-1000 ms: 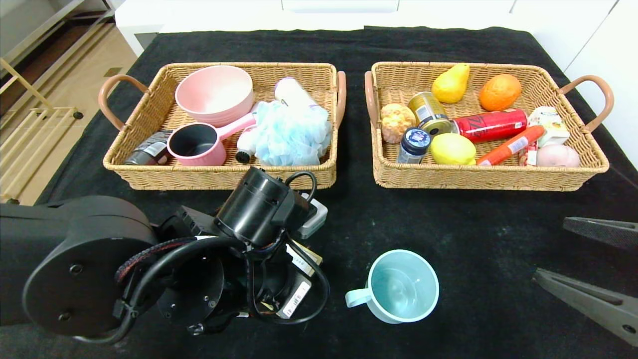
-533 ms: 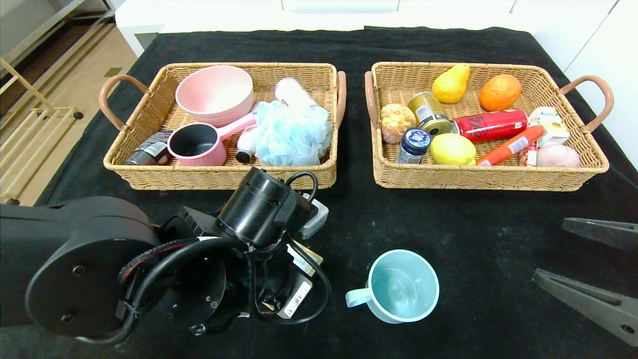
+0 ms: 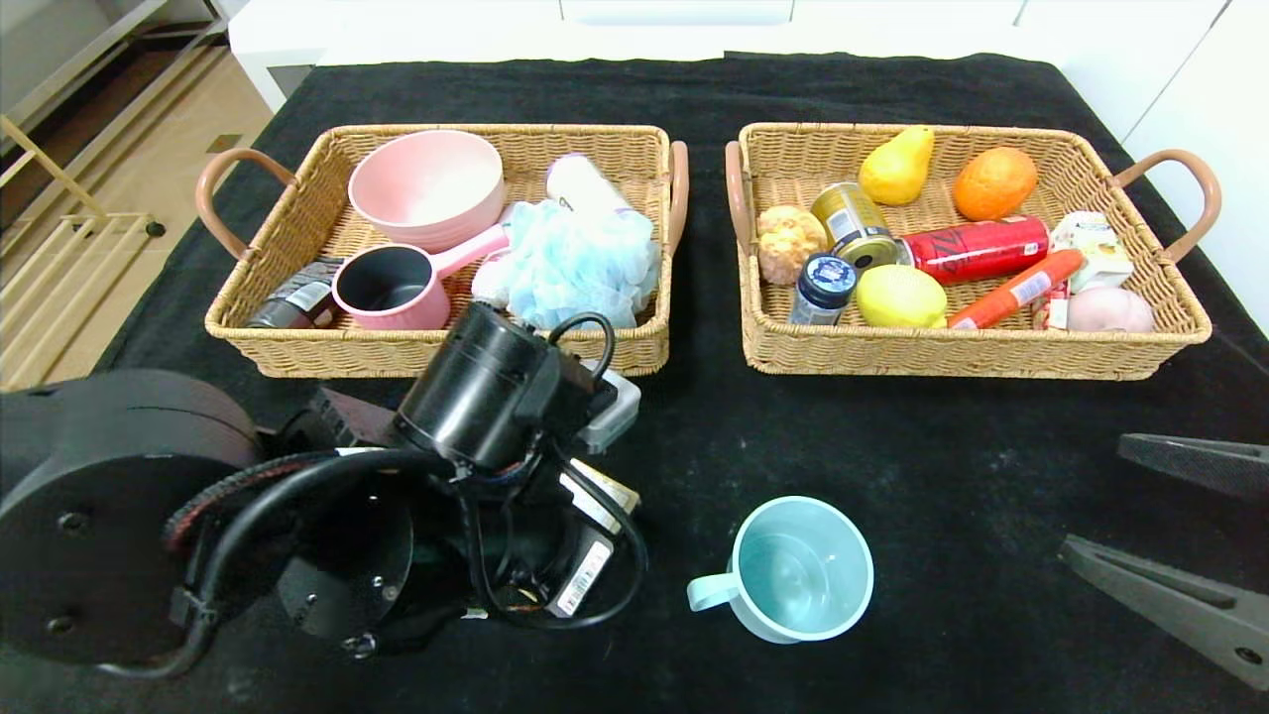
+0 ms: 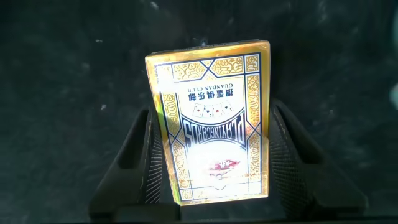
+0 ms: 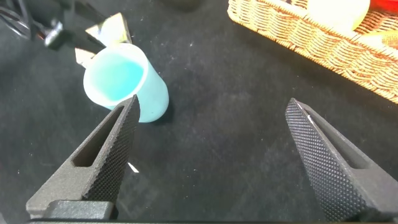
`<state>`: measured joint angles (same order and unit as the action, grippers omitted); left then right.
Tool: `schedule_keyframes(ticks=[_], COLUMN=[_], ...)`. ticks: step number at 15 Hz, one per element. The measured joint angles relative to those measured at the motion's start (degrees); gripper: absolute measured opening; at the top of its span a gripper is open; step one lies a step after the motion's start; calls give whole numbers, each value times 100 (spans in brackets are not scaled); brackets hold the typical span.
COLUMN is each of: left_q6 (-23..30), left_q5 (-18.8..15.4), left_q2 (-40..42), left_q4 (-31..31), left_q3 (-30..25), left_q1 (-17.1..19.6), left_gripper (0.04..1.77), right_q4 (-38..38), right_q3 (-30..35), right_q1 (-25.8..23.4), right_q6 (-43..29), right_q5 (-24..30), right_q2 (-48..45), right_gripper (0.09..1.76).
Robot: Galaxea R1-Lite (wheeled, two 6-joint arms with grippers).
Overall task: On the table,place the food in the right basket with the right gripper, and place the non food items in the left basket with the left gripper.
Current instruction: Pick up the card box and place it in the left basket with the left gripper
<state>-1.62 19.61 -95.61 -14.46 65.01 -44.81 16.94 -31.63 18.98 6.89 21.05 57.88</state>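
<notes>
The left arm is shifting back and toward the left basket [image 3: 297,337] compared with half a second ago: its black wrist housing now overlaps more of the basket's front rim than before, which suggests the card box [image 4: 211,121] is being lifted and carried toward that basket. In the left wrist view the left gripper [image 4: 211,155] is clamping the flat printed box, one jaw pressing each long side, with black cloth showing behind it. In the head view only a pale corner of the box [image 3: 595,494] is peeking out under the cables, so how high it is riding cannot be told. The arm is folding low over the near left part of the table [image 3: 694,416], elbow out to the side and wrist pointing down. The right gripper [image 3: 1170,535] is waiting at the near right edge, jaws spread wide and holding nothing. The blue mug [image 3: 793,568] is standing upright on the cloth between the two arms, not yet sorted. The pink pan [image 3: 397,286] is already lying in the left basket, while the lemon [image 3: 900,296], the gold can [image 3: 853,224] and the orange sausage [image 3: 1016,288] are resting in the right basket [image 3: 972,352], so the food side is looking finished.
</notes>
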Motion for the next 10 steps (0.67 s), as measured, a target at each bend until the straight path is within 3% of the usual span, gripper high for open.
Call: schedule_keyframes(ticks=[10], left_q6=[434], left_q5=[-107], left_q2=[755], left_q4=[-83], left_q3=[839], left_q1=[728], left_gripper=[103], right_q4=[-2], right_q3=[41], right_q1=[0], right_q6=[27], right_q5=[-2], right_q2=[66], right_gripper=[171])
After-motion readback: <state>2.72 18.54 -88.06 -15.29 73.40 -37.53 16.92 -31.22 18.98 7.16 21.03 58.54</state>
